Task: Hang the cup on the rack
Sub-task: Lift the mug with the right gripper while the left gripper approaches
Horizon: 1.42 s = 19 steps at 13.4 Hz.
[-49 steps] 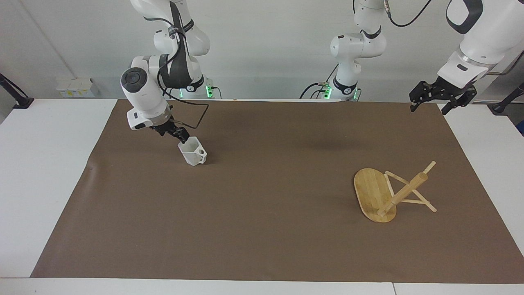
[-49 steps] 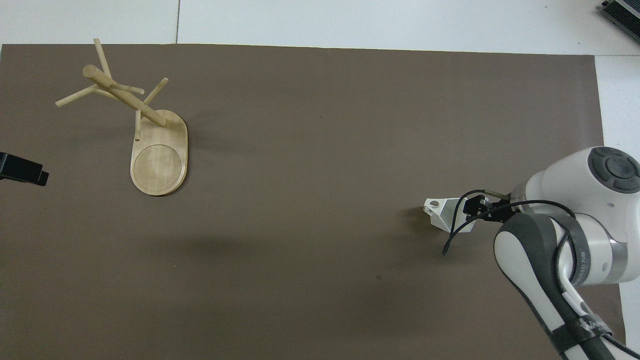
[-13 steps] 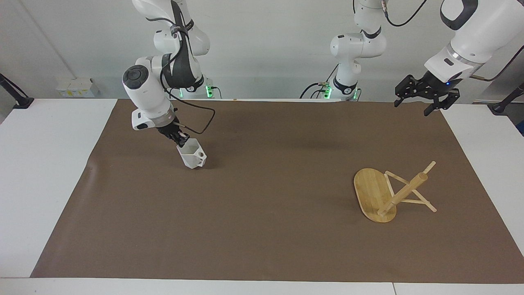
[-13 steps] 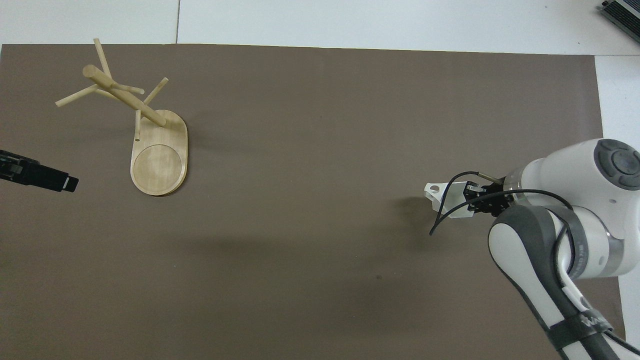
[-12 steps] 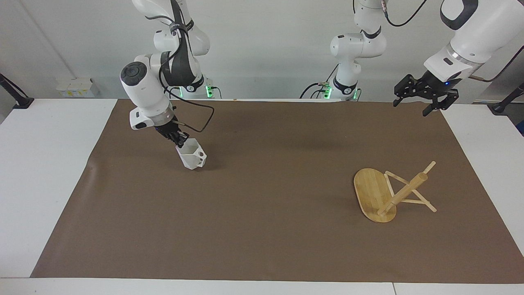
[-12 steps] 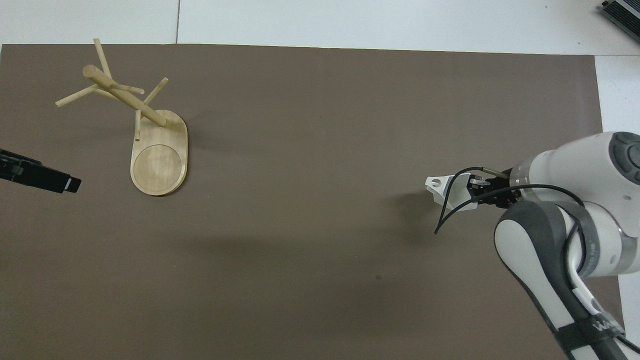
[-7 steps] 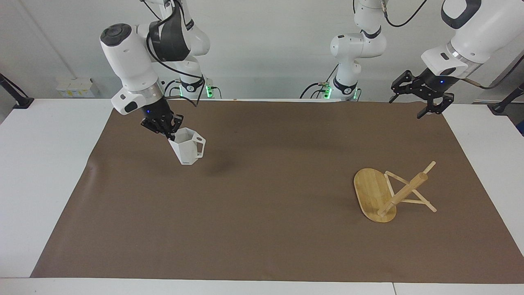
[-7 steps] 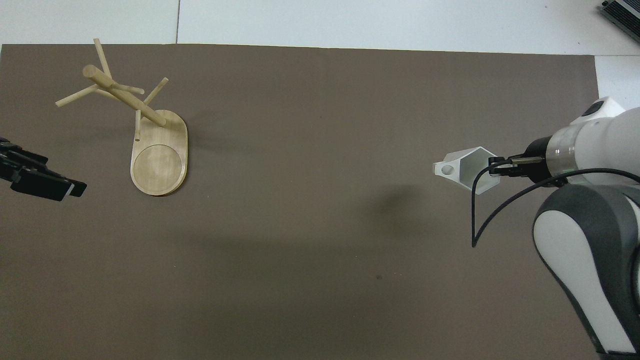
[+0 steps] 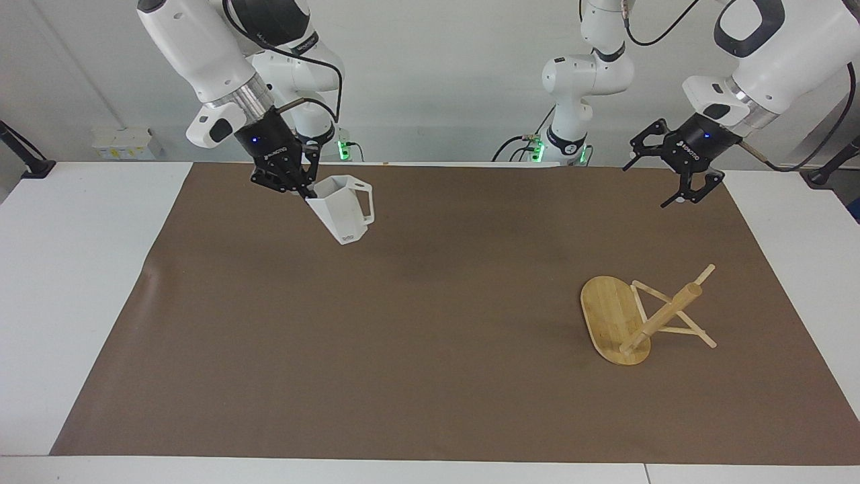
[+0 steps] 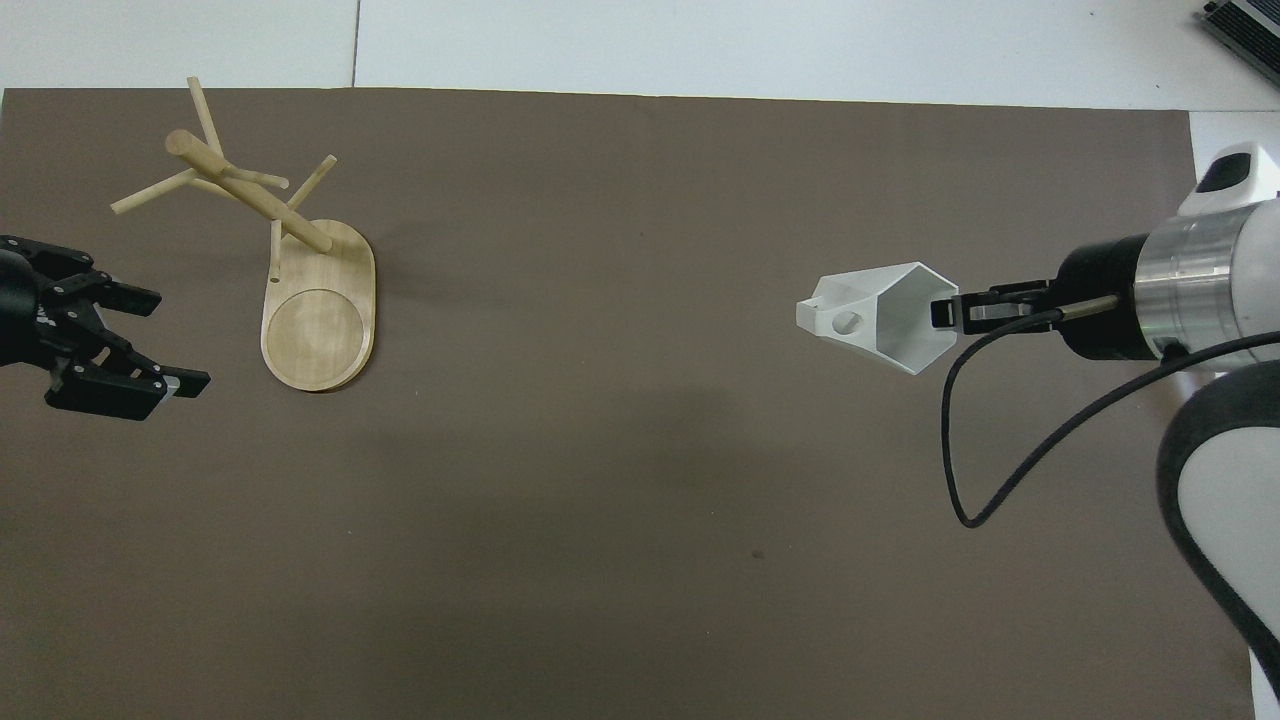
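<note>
since the earlier frame, right hand [image 9: 304, 190] has raised the cup [image 9: 342, 208] clear of the table [image 9: 94, 282].
right hand pinches the cup's rim, apparently; left hand [image 9: 678, 181] hangs spread, near the rack [image 9: 628, 319], which stands upright at the left arm's end.

Right gripper [image 10: 945, 314] clamped on rim of faceted white plastic cup [image 10: 885, 315] over brown mat [image 10: 620, 450]; left gripper [image 10: 160, 342] spread beside upright light bamboo rack [image 10: 290, 265].

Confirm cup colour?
Plain white cup, no pattern, held by the right gripper; clearest in facing view.
</note>
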Available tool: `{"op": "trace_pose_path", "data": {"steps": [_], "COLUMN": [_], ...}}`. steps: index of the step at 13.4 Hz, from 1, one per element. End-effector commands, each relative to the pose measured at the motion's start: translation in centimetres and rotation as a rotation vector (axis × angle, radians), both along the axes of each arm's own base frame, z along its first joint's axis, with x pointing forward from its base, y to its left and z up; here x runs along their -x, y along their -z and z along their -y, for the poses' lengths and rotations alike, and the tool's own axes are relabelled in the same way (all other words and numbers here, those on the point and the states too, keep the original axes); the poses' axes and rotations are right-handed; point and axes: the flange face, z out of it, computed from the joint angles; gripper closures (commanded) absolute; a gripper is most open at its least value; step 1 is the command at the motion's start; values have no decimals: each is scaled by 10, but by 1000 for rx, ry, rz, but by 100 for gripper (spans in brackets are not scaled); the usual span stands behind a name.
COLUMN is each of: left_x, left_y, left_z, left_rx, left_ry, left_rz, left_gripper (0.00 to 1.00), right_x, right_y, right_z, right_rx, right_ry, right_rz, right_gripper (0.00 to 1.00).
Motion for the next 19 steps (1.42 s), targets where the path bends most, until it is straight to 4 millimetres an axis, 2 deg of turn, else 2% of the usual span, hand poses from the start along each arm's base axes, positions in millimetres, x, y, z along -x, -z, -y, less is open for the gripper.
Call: {"op": "trace_pose_path", "data": {"steps": [1, 3, 5, 8, 9, 10, 12, 14, 16, 19], "left_x": [18, 24, 24, 22, 23, 25, 26, 27, 26, 30], "left_y": [11, 19, 20, 20, 24, 25, 31, 32, 40, 59], "left_z": [-2, -12, -10, 0, 7, 24, 48, 71, 90, 101], "left_rx": [84, 135, 149, 199, 194, 204, 204, 245, 269, 307], "left_ry": [72, 94, 156, 195, 223, 257, 302, 326, 358, 390], "left_rz": [87, 159, 196, 251, 277, 317, 358, 361, 388, 383], "left_gripper": [0, 0, 0, 0, 0, 0, 0, 0, 0, 0], "right_x": [7, 8, 1, -8, -6, -4, -4, -8, -7, -5], "right_y": [-8, -3, 6, 23, 24, 26, 42, 57, 62, 71], "right_z": [-23, -34, -54, -110, -127, -143, -165, -178, -184, -199], "right_rx": [-159, -265, -388, -488, -491, -494, -495, -502, -497, -484], "right_ry": [-14, 32, 61, 96, 107, 135, 128, 121, 110, 99], "right_rz": [-23, -74, -112, -109, -96, -105, -150, -184, -194, -195], "right_gripper": [100, 100, 100, 100, 100, 100, 100, 100, 100, 100]}}
